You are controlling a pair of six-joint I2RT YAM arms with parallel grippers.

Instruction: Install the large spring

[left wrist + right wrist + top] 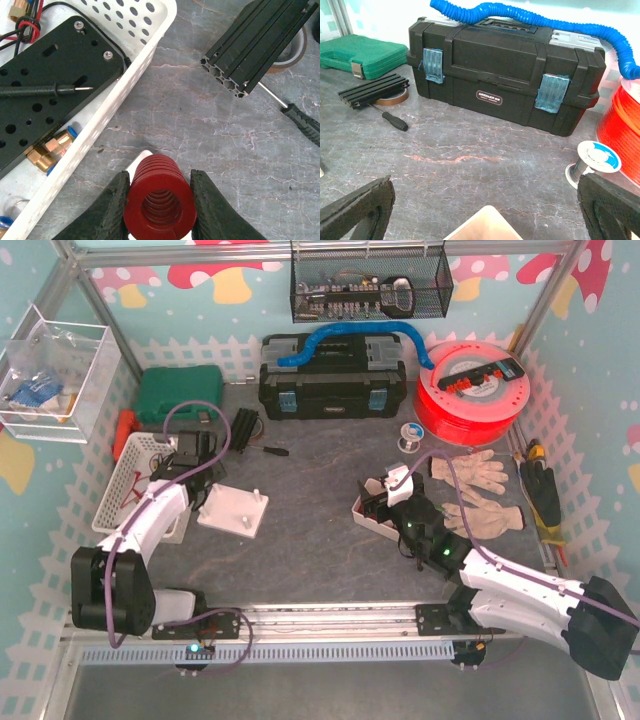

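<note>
The left gripper [161,176] clamps the large red spring [159,195] between its 2 black fingers [112,210], the coil's open end facing the wrist camera. The spring is held above the grey marbled table [200,130], just beside the white perforated basket [150,47]; a white corner [145,155] shows directly beyond the coil. In the basket lie a black slotted plate [50,70], a black test probe [45,90] and brass fittings [47,150]. Farther along the table sit a black aluminium extrusion [260,40], resting over a roll of tape [292,52], and a black-handled screwdriver [302,122]. From above, a white base plate with upright pegs [233,510] lies just right of the left arm [150,520]. The right gripper [485,200] stands with its jaws spread wide and nothing between them, poised over a white tray [372,515] and facing the black toolbox [505,70], which carries a blue corrugated hose [520,17]. A small spool of solder [592,160] sits near a red filament reel [470,390], with 2 work gloves [480,490] to the right.
</note>
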